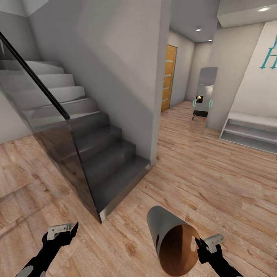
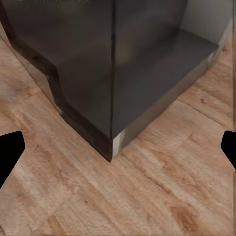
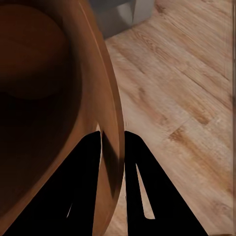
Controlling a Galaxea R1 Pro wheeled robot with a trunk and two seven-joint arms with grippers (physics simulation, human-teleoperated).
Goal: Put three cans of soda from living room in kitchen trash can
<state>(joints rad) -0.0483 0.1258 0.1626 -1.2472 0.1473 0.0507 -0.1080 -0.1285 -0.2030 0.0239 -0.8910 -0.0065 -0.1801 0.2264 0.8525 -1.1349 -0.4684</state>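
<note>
At five o'clock in the head view, the right gripper (image 1: 198,243) pinches the rim of the trash can (image 1: 173,240), one finger (image 3: 83,187) inside the copper-brown wall and the other outside; the can lies tilted at the gripper's nine o'clock, its mouth turned toward the camera. Over at seven o'clock the left gripper (image 1: 69,229) hangs wide open and empty above the wood floor (image 1: 215,173). Beyond, a grey staircase (image 1: 96,154) rises toward ten o'clock behind a glass railing (image 1: 54,142).
</note>
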